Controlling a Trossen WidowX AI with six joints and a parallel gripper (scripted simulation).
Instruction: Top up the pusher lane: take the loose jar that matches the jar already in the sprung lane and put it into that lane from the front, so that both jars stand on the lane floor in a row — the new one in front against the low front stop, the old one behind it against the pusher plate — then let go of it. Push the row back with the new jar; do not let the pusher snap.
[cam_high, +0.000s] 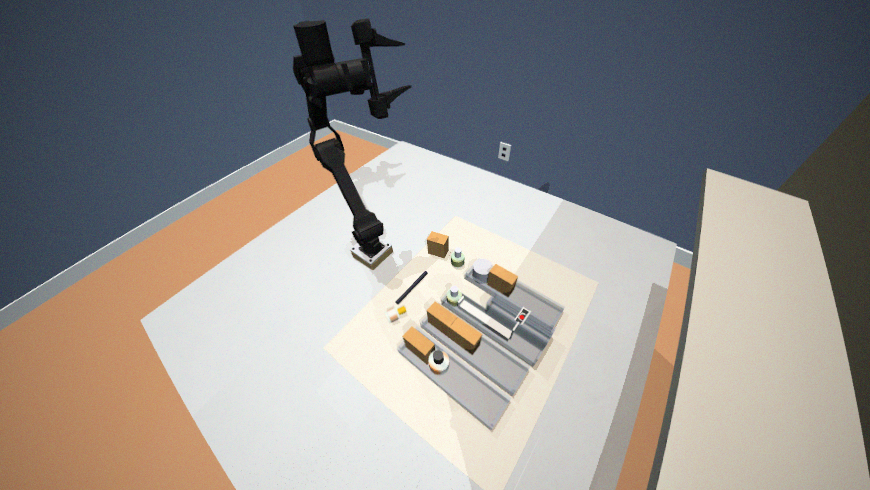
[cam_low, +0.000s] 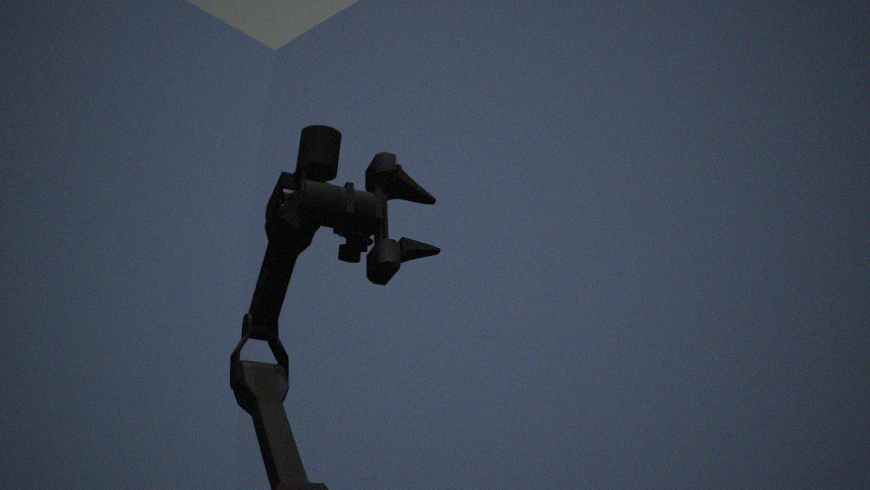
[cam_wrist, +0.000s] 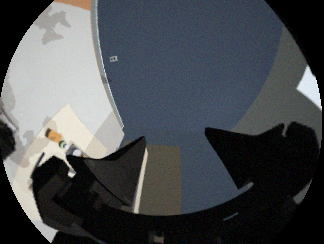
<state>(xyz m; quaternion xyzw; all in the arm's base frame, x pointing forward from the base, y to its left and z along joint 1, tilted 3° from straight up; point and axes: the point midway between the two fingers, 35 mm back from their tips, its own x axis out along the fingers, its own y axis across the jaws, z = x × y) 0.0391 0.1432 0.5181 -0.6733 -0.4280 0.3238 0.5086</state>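
My gripper (cam_high: 406, 65) (cam_low: 437, 225) (cam_wrist: 175, 135) is open and empty, raised high above the table and far from the jars. A loose pale green jar (cam_high: 457, 258) with a grey cap stands on the cream mat beside a brown box; it also shows small in the wrist view (cam_wrist: 62, 144). A similar green jar (cam_high: 454, 297) stands at the near-left end of the sprung lane (cam_high: 531, 354). A pale strip runs along this lane behind that jar. The pusher plate and front stop are too small to tell apart.
A loose brown box (cam_high: 437, 244) (cam_wrist: 53, 135) stands beside the loose jar. Neighbouring lanes hold a lavender-white tub (cam_high: 482, 270), brown boxes (cam_high: 502, 279) and a black-capped jar (cam_high: 438, 360). A dark bar (cam_high: 411, 287) and small orange-and-white pieces (cam_high: 393, 315) lie before the lanes. A large beige block (cam_high: 767, 316) is at right.
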